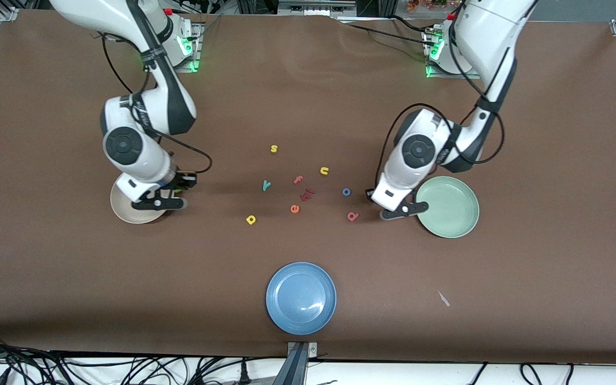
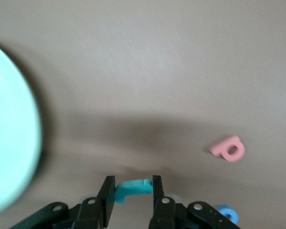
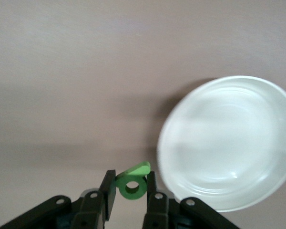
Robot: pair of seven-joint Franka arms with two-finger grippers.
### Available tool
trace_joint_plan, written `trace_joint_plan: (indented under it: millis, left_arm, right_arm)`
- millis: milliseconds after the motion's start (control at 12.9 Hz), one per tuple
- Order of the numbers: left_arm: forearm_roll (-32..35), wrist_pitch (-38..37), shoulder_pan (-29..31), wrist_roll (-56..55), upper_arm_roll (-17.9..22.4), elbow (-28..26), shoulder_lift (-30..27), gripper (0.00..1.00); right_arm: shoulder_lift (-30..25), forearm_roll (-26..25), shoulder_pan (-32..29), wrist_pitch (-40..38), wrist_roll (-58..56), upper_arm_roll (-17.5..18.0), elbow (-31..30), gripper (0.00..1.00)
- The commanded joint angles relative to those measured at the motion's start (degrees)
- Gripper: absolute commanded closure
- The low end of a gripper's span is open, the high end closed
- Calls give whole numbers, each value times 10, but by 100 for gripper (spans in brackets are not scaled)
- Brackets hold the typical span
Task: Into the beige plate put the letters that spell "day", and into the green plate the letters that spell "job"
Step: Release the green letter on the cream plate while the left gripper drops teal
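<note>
My left gripper (image 2: 133, 183) is shut on the teal "j" (image 2: 132, 188), held just above the brown table beside the green plate (image 1: 449, 208) (image 2: 9, 143). The pink "b" (image 1: 353, 216) (image 2: 228, 148) and blue "o" (image 1: 346, 191) (image 2: 226, 213) lie on the table close by. My right gripper (image 3: 130, 179) is shut on the green "a" (image 3: 132, 185), next to the rim of the beige plate (image 1: 126, 211) (image 3: 229, 143); both plates hold nothing. The teal "y" (image 1: 266, 185) and yellow "d" (image 1: 251, 219) lie mid-table. In the front view both hands (image 1: 370, 194) (image 1: 182, 184) hide their letters.
Other letters lie mid-table: yellow "s" (image 1: 274, 148), yellow "u" (image 1: 324, 171), red "f" (image 1: 298, 179), a dark red piece (image 1: 307, 194), orange "e" (image 1: 294, 208). A blue plate (image 1: 301, 298) sits nearest the front camera. A small white scrap (image 1: 443, 298) lies nearer the camera than the green plate.
</note>
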Motion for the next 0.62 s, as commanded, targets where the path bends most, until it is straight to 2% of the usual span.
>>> trace_joint_plan:
  millis: [0,232,309,387,464,541]
  left_arm:
    - [13,-23,50,96,-2,-4,-22,82]
    - [13,-26,107,200,-2,-3,-19,81]
    - [13,-25,126,222,-3,-3,-16,81]
    - [13,-26,129,225,-3,-3,-8,78]
    - [13,-26,130,225,-3,-4,-5,65]
    - [13,-26,129,225,-3,-4,-4,25]
  right_arm:
    - [-40,4,1,44,-93,-43,-73,92]
    - [-17,4,-1,125,-142,-69,-103,88]
    - [-11,4,-2,129,-141,-69,-103,72]
    - [-9,4,-3,126,-140,-69,-99,24]
    - [-9,4,-5,125,-138,-69,-97,0]
    - [-9,4,-5,119,-137,-67,-90,0]
